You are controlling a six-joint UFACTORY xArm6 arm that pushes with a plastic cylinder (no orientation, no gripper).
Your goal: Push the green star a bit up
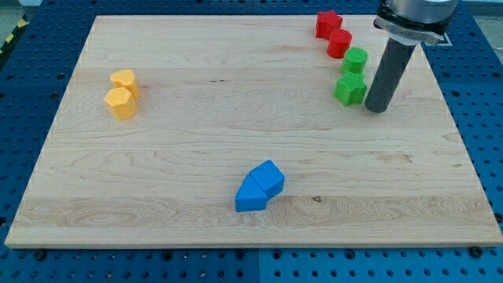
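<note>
The green star (350, 88) lies near the view's upper right on the wooden board (196, 141). A green round block (355, 60) sits just above it, touching or nearly touching. My tip (376, 108) rests on the board just to the right of the green star and slightly lower, very close to its right side. The dark rod rises from there toward the view's top right.
A red star (328, 23) and a red round block (339, 43) lie above the green blocks. Two yellow blocks (122, 94) sit at the view's left. Two blue blocks (259, 187) lie touching at the lower middle. The board's right edge is close to the rod.
</note>
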